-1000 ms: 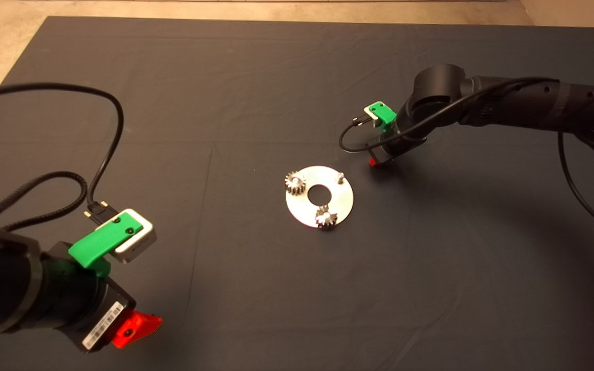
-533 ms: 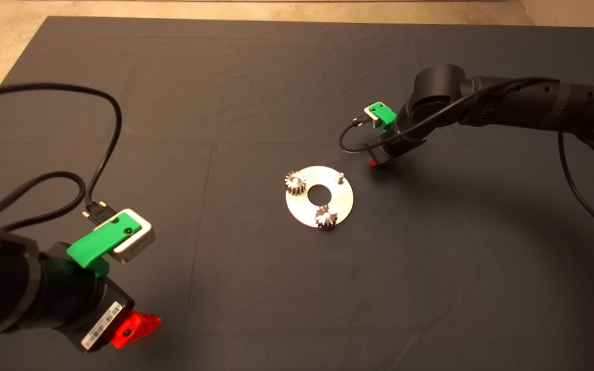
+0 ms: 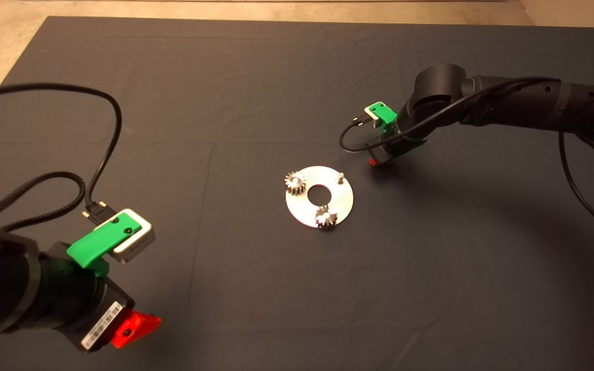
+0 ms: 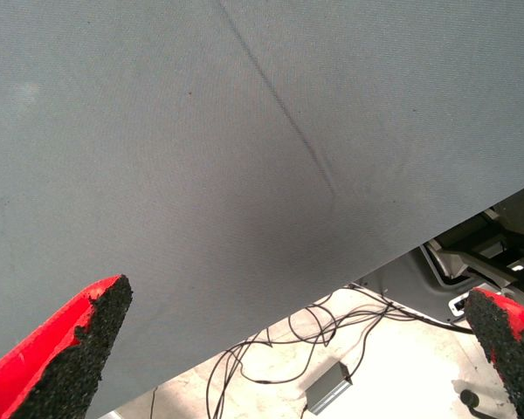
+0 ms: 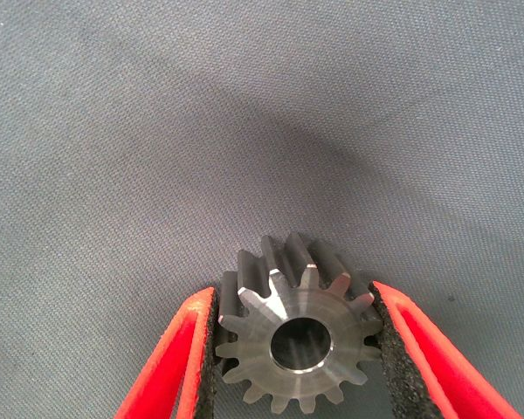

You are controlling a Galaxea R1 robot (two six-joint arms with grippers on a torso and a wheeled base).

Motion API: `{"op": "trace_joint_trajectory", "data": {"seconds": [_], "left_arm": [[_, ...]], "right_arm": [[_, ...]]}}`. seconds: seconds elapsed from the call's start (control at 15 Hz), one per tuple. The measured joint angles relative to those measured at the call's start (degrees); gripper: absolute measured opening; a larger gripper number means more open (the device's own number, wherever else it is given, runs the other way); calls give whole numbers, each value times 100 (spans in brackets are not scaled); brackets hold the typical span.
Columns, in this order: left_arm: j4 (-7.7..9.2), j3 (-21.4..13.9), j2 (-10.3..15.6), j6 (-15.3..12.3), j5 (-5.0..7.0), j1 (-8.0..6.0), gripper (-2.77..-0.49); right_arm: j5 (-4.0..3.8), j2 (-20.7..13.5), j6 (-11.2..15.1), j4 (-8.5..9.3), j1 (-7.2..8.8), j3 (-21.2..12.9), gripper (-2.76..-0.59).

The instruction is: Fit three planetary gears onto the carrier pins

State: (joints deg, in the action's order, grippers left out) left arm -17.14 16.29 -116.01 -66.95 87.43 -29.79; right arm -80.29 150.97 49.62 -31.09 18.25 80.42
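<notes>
Steel glints at the middle of the dark mat (image 3: pixel 256 93), where a flat round carrier disc (image 3: pixel 342 202) with a centre hole lies. Two planetary gears already sit on its pins: one gear (image 3: pixel 295 182) at the disc's left edge and another gear (image 3: pixel 325 217) at its near edge. The third carrier pin (image 3: pixel 341 177), a short silver peg at the far right of the disc, stands upright and bare. Just beyond the disc's far right rim the right gripper (image 3: pixel 374 162) points down close to the mat, with only a red fingertip showing beneath the black wrist and its green mount. In the right wrist view the right gripper (image 5: pixel 295 349) is clamped on the third planetary gear (image 5: pixel 295 336): its black pads (image 5: pixel 211 340) press against the teeth on both sides, the gear's shiny face and centre hole turned toward the camera, the grey mat behind it. Whether the gear touches the mat cannot be told. The left gripper (image 3: pixel 134 327) waits at the near left corner of the mat, well apart from the disc. In the left wrist view its fingers (image 4: pixel 79 345) stand wide apart with nothing between them, and past the mat's edge lie loose cables (image 4: pixel 271 349) on a pale floor (image 4: pixel 393 384).
</notes>
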Motion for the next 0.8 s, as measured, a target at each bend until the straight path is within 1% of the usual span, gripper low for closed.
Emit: {"op": "trace_joint_trajectory", "data": {"seconds": [0.13, 0.27, 0.33, 0.4, 0.47, 0.53, 0.6, 0.67, 0.8], "left_arm": [[2, 0, 0, 0, 2, 0, -49], [2, 0, 0, 0, 2, 0, -49], [6, 0, 2, 0, 2, 0, -49], [13, 0, 2, 0, 2, 1, -49], [15, 0, 2, 0, 0, 2, -49], [17, 0, 5, 0, 1, 1, -49], [19, 0, 5, 0, 2, 2, -49], [20, 0, 5, 0, 2, 1, -49], [20, 0, 5, 0, 0, 2, -49]], "right_arm": [[-4, 2, -1, 77, 27, 0, -230], [-26, 0, -1, 279, 109, 1, -232], [-8, -2, -1, 432, 181, 0, -234], [70, -2, -1, 586, 251, 1, -236], [169, -2, -1, 759, 313, 0, -235], [243, -2, -1, 919, 358, 0, -236], [264, -2, -1, 1023, 399, -2, -237], [262, -3, 0, 1078, 462, -56, -238], [317, -17, 22, 1163, 586, -311, -238]]}}
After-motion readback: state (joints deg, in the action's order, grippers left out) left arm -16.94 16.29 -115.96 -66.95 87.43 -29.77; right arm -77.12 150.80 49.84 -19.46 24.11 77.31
